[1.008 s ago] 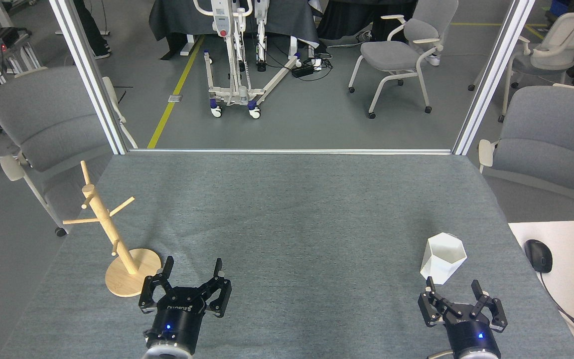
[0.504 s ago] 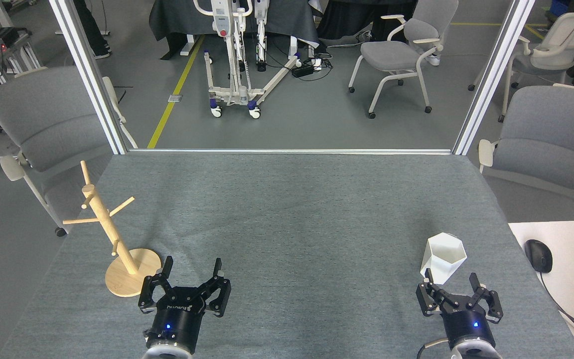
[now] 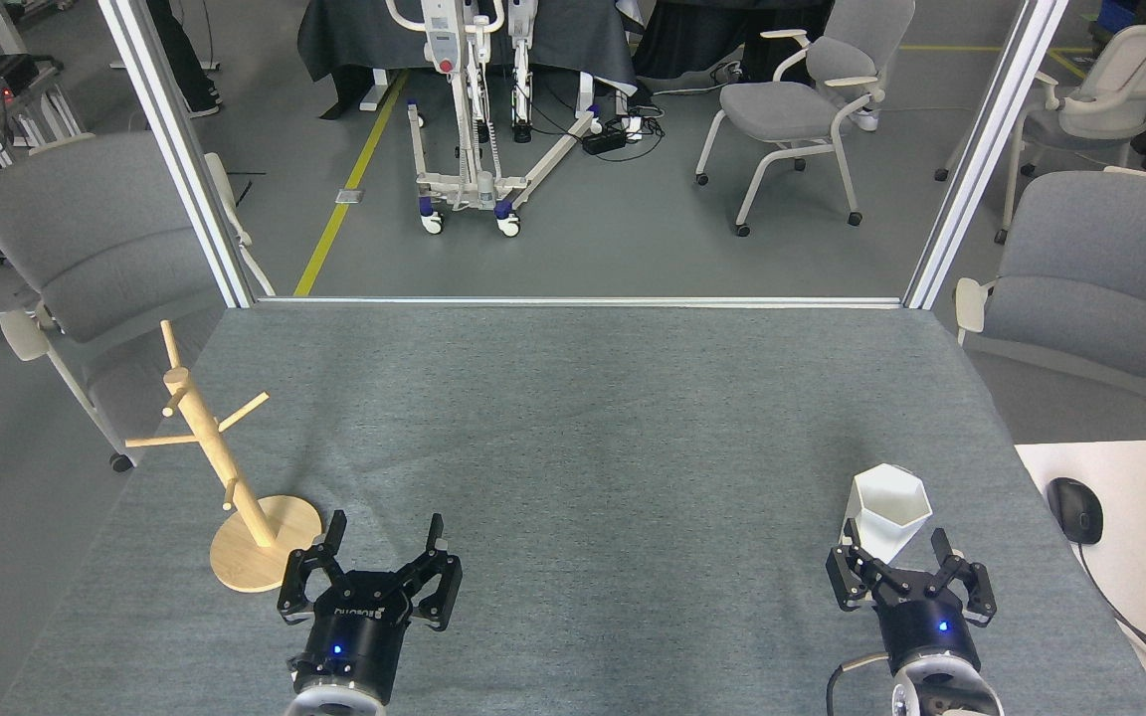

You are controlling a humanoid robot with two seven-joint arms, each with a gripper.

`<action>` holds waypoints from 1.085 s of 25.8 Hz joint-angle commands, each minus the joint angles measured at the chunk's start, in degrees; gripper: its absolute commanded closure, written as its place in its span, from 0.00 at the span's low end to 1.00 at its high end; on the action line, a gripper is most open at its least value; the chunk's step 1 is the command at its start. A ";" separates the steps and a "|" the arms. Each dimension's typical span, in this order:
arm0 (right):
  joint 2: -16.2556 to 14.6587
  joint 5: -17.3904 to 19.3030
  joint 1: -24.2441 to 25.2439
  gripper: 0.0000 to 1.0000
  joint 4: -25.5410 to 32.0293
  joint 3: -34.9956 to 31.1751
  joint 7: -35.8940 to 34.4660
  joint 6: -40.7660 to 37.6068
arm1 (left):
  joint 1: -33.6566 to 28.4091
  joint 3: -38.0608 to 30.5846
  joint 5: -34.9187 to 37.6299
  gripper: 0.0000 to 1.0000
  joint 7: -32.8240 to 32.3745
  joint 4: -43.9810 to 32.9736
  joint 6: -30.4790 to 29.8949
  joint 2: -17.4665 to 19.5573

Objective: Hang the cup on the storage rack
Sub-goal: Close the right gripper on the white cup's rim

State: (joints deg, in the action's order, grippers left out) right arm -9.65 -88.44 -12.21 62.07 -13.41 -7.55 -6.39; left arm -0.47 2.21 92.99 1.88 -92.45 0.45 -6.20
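On the table's right side, my right gripper (image 3: 898,550) stood spread around the cup's (image 3: 886,512) base, not yet clamped; the storage rack (image 3: 225,475) was bare, and my left gripper (image 3: 384,534) was released.

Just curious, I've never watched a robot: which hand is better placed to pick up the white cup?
The right hand: it is open right at the cup. The left hand sits across the table, beside the storage rack.

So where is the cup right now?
In the head view the cup stands upright on the grey table at near right, between the open right gripper's fingertips, far from the storage rack at left.
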 commanded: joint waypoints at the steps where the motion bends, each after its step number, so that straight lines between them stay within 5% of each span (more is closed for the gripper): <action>1: -0.11 0.03 -1.59 0.01 -1.51 -0.04 -0.10 0.06 | 0.30 -0.01 0.00 0.01 0.06 0.43 0.08 -0.04; 28: -1.42 0.11 -4.84 0.01 -6.79 -0.04 -0.19 0.76 | 0.39 -0.19 0.09 0.01 -0.12 1.75 1.57 -0.13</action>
State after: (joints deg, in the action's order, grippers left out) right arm -11.03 -88.33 -16.20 56.08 -13.52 -7.75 -6.10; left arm -0.09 2.03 93.07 1.85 -90.93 1.59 -6.33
